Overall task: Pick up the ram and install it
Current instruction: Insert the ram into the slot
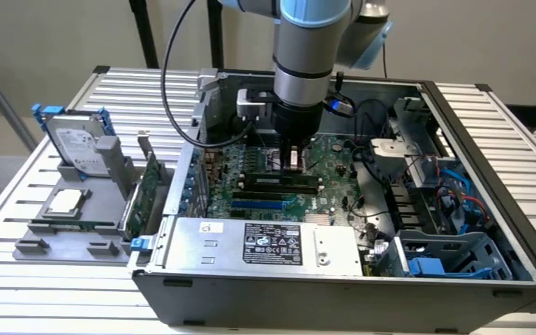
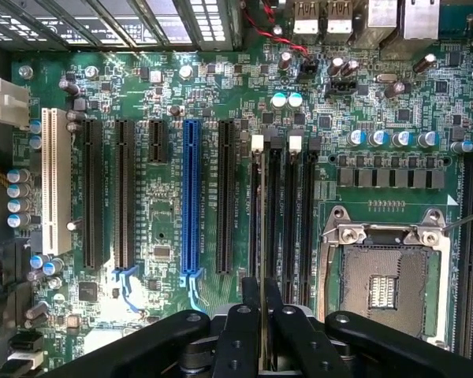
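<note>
In the wrist view the ram (image 2: 262, 220) shows edge-on as a thin dark line. It runs out from between my two black fingers (image 2: 242, 323) and lies along the black memory slots (image 2: 284, 213) with white latches. My gripper (image 2: 262, 303) is shut on the ram. In the exterior view the gripper (image 1: 293, 162) hangs straight down inside the open computer case, low over the green motherboard (image 1: 329, 157) and just above the memory slots (image 1: 278, 183). I cannot tell whether the ram touches a slot.
Beside the slots are an open processor socket (image 2: 386, 276), a blue card slot (image 2: 191, 197) and a white slot (image 2: 55, 181). The power supply (image 1: 268, 244) fills the case front. A grey holder (image 1: 40, 234) outside holds a hard drive (image 1: 72, 143), a silver chip (image 1: 66, 202) and a green card (image 1: 142, 195).
</note>
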{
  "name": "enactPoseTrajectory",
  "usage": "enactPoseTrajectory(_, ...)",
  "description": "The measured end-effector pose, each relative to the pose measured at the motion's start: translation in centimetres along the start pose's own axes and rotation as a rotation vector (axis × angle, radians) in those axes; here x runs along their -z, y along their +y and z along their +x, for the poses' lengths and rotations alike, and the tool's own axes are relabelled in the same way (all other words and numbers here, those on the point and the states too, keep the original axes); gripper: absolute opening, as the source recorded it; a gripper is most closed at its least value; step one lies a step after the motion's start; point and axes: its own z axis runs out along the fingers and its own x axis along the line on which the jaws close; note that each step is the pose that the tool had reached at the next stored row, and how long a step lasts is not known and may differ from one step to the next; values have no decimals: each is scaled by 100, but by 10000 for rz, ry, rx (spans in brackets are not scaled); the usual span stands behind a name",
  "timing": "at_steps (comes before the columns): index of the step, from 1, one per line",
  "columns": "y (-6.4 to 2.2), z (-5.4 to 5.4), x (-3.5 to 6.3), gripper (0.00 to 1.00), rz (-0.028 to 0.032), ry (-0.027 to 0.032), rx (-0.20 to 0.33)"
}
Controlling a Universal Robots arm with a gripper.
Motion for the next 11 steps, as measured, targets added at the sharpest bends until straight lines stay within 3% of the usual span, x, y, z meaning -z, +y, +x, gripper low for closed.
enactPoseTrajectory(11, 0, 13, 18, 0, -8, 1, 3)
